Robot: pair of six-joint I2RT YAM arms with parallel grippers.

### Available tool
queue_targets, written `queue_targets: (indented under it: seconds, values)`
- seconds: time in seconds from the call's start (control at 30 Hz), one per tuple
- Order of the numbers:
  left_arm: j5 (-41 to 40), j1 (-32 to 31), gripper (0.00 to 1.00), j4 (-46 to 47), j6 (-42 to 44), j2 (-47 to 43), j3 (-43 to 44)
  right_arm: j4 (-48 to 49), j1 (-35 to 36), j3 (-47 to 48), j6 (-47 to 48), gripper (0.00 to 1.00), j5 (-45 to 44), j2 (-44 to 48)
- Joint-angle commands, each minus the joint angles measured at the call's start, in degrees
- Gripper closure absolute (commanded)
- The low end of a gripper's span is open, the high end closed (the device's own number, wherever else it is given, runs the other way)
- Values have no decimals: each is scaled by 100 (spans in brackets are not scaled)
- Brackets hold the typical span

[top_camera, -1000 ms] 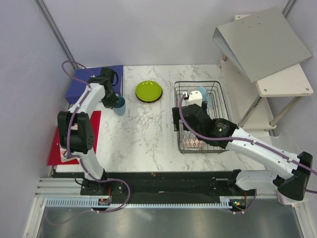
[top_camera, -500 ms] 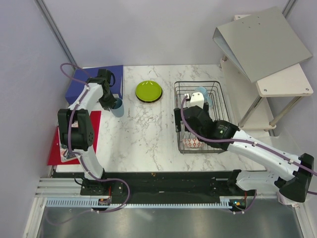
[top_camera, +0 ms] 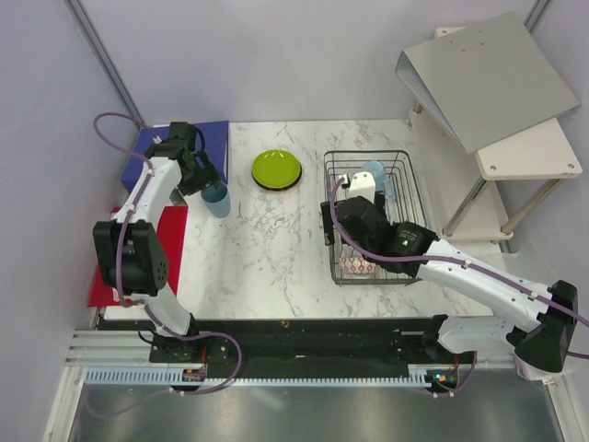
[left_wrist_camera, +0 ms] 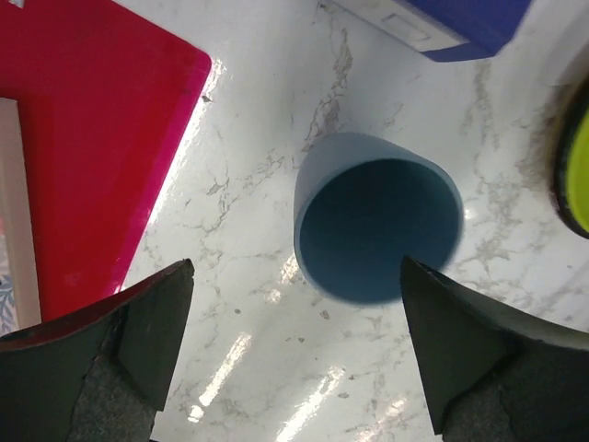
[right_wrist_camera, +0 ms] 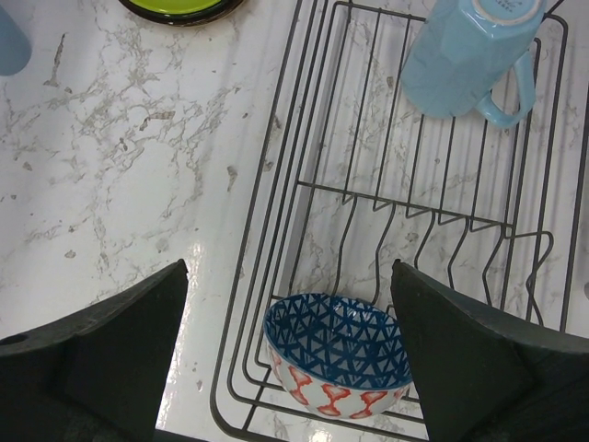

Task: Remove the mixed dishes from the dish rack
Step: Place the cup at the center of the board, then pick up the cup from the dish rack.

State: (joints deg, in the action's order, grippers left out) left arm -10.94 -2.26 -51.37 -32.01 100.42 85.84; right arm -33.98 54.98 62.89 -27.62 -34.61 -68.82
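Marble table (top_camera: 276, 249): left gripper (left_wrist_camera: 293, 304) has just let go, jaws spread, light blue cup (left_wrist_camera: 377, 230) now standing far left near green plate (top_camera: 276, 169); right gripper (right_wrist_camera: 290, 276) spread over dish rack (top_camera: 368, 154), patterned bowl (right_wrist_camera: 339, 359) and second cup (right_wrist_camera: 465, 51) still inside.

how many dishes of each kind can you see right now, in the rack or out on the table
cups: 2, one on the table, one in the dish rack
bowls: 1, in the dish rack
plates: 1, lime green, on the table
total: 4
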Motion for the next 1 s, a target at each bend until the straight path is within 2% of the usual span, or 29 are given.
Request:
queue_targets:
  seconds: [0.0,0.17,0.27,0.3,0.4,0.47,0.53,0.7,0.97]
  values:
    - [-302,-343,1,-48,-245,-1366,187,-56,-241,275,-7,2,-370,-175]
    - [-743,-1730,1,136,-183,-2210,284,-48,-1251,689,-7,2,-520,-666]
    - [-620,-2468,1,844,-122,-2755,-277,416,-1454,680,107,2,-687,-1070]
    - [-341,-2620,1,1057,-78,-3052,-470,523,-1507,689,125,2,-713,-1186]
    - [2,-3095,1,1787,-174,-3397,-1453,629,-1762,1048,151,2,-731,-1791]
    - [57,-3341,1,2060,-218,-3687,-1780,664,-1903,1417,291,2,-810,-2266]
    - [83,-3456,1,2412,-166,-3915,-2193,717,-1991,1777,318,2,-898,-2643]
    - [57,-3509,1,2483,-95,-4179,-2642,858,-2167,2349,546,2,-1100,-3242]
    - [21,-3500,1,2650,-60,-4391,-3144,858,-2615,2781,547,2,-662,-3815]
